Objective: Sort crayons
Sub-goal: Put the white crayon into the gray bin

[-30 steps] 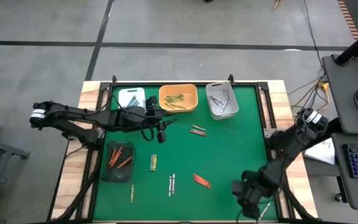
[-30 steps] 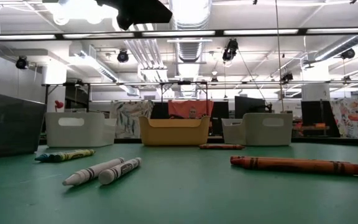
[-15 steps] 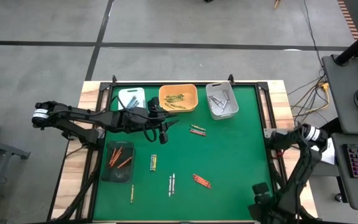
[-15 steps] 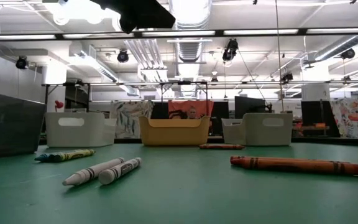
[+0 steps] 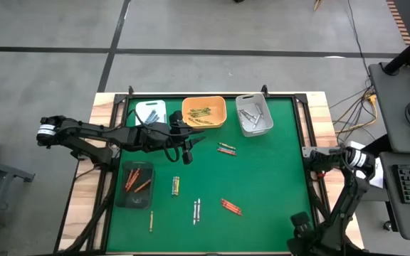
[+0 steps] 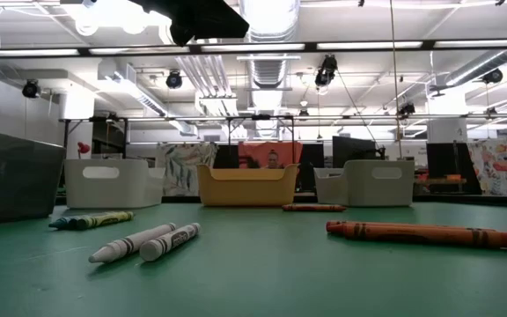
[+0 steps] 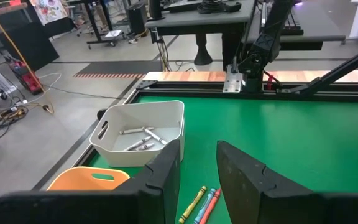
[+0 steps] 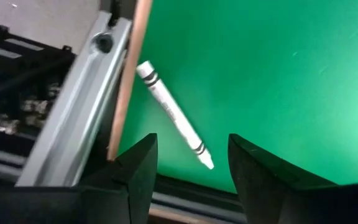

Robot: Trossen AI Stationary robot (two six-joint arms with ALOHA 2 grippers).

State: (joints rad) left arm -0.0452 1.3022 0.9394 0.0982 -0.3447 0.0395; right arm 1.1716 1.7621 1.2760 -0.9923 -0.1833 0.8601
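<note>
Crayons lie scattered on the green counter (image 5: 262, 178), and all places here are given from the orange bin (image 5: 204, 112) at its far edge. A white bin (image 5: 255, 114) holding grey-white crayons (image 5: 253, 115) stands just beside the orange bin on one side, and a smaller white bin (image 5: 150, 111) on the other. The orange bin holds yellow-olive crayons (image 5: 201, 112). Toward the near edge from it lie a small mixed trio (image 5: 225, 148), a green-yellow pair (image 5: 176, 185), a white pair (image 5: 196, 210), a red pair (image 5: 230, 206) and a single yellow crayon (image 5: 151, 221). A dark tray (image 5: 135, 185) with red-orange crayons (image 5: 137, 178) sits well off from the orange bin, near the counter's left side.

The left pincer (image 5: 185, 151) hovers just in front of the orange bin, its fingers (image 7: 160, 180) apart with nothing between them; its wrist view looks over the white bin's grey-white sticks and the mixed trio. The right pincer (image 5: 301, 227) is far from the orange bin, at the counter's near right corner. Only its wrist view shows a white crayon (image 8: 173, 115) lying on the green by the counter's wooden edge, seen between that pincer's parted fingers (image 8: 132, 171). The low view alone shows the white pair and red pair close up, with the three bins lined up behind.
</note>
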